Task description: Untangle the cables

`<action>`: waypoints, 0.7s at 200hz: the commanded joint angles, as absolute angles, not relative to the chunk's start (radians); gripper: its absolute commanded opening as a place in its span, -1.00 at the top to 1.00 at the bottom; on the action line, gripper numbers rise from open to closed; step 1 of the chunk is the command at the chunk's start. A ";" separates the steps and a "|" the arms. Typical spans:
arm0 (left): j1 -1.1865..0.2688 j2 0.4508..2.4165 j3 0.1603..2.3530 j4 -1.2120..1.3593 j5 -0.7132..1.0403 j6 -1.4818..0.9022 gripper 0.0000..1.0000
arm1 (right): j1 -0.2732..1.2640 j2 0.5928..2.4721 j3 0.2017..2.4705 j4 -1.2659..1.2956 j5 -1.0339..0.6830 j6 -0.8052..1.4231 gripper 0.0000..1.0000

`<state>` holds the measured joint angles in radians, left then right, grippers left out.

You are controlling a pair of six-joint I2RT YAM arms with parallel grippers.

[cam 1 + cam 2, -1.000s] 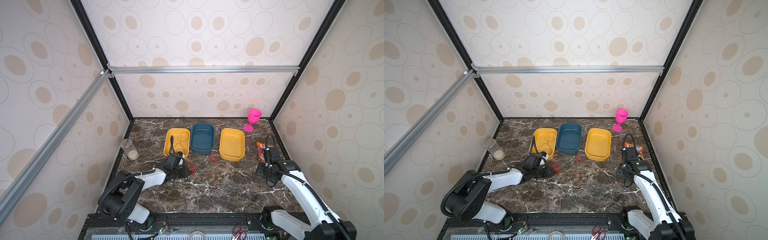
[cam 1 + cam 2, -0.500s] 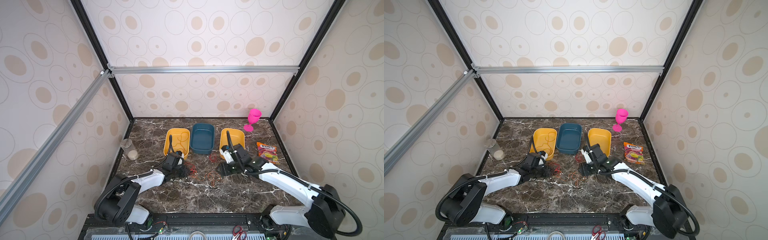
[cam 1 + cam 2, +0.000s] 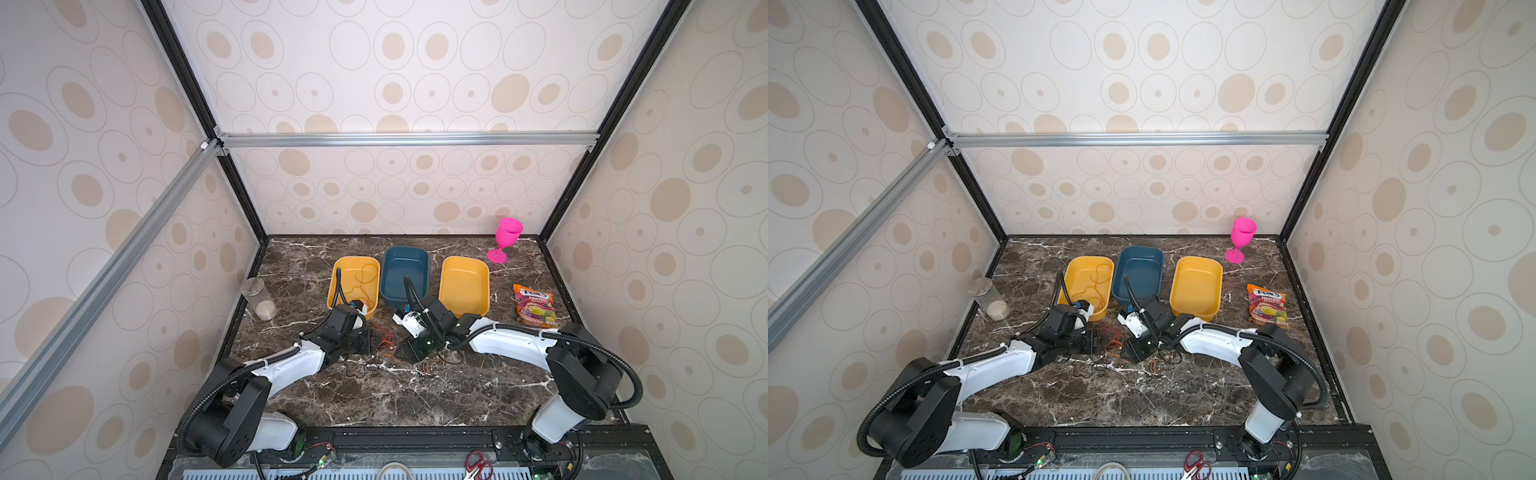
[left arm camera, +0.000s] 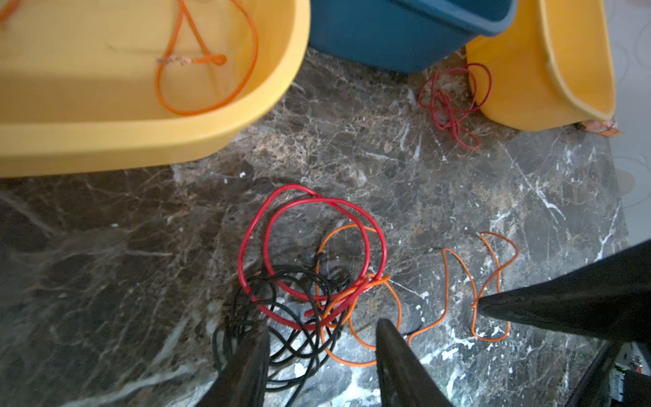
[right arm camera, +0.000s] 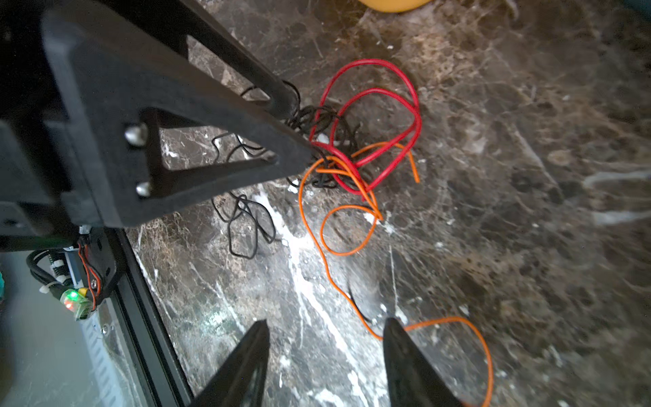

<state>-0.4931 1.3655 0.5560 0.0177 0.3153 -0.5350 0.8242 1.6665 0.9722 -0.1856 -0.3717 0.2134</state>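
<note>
Marble surface [image 3: 415, 399] carries three trays in a row at the back: left yellow tray [image 3: 353, 259], blue tray [image 3: 390, 270], right yellow tray [image 3: 463, 286]. Both arms reach to the middle in front of them. Left end effector [image 4: 320, 334] has its jaws spread, straddling the tangled cables [image 4: 352, 290], which are red, black and orange loops lying on the surface. Right end effector [image 5: 326, 327] is spread too, with one fingertip beside an orange strand [image 5: 347, 253] trailing from the tangle. One orange cable [image 4: 211, 60] lies inside the left yellow tray. A small red cable [image 4: 447, 105] rests against the right yellow tray.
</note>
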 commanded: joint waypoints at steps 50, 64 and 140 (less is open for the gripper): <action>-0.477 1.404 0.579 0.020 0.317 -0.509 0.02 | 0.868 1.805 1.051 -0.140 -0.399 0.190 0.04; -0.472 1.403 0.563 0.038 0.319 -0.515 0.03 | 0.871 1.819 1.049 -0.134 -0.400 0.195 0.07; -0.461 1.433 0.516 0.105 0.325 -0.554 0.07 | 0.871 1.879 1.068 -0.134 -0.431 0.251 0.59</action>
<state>-0.4683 1.4166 0.5312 0.0738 0.3214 -0.5369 0.8642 1.8561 1.0534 -0.1352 -0.4099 0.2283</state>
